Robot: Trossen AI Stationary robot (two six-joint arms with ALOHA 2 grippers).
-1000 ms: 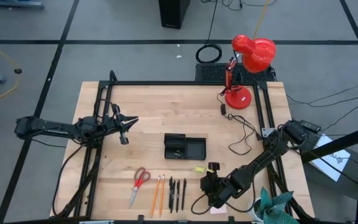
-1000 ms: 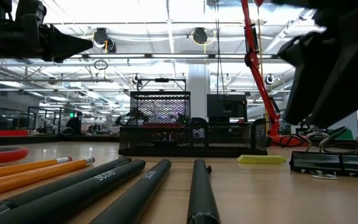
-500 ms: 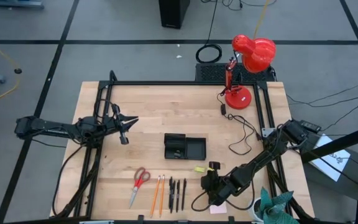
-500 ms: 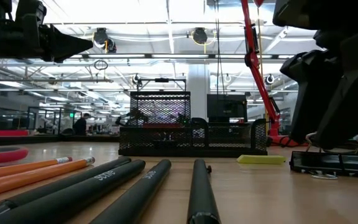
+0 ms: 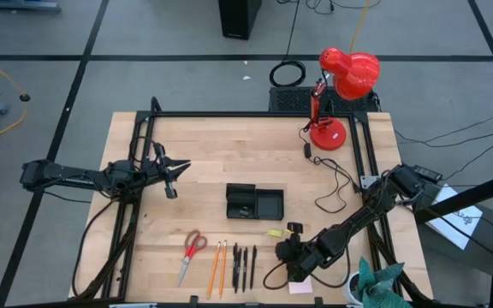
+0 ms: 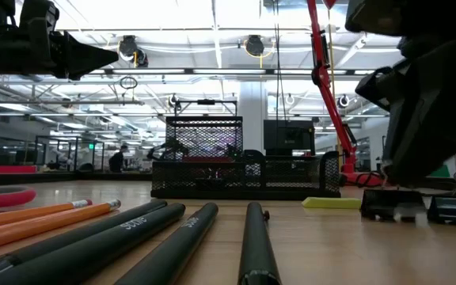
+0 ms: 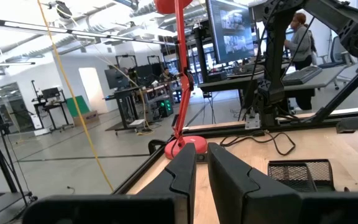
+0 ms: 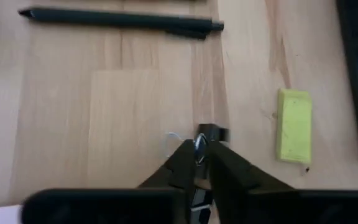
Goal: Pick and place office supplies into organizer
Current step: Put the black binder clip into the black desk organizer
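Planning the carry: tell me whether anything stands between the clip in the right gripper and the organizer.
The right gripper is shut on the black clip. Between it and the organizer lies only the flat yellow block on the table; a lifted carry should pass over it.

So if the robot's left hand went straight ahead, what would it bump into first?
Probably the red lamp base, which shows right past the left hand in its own camera. The hand hangs above the table, so it might pass over; depth is unclear.
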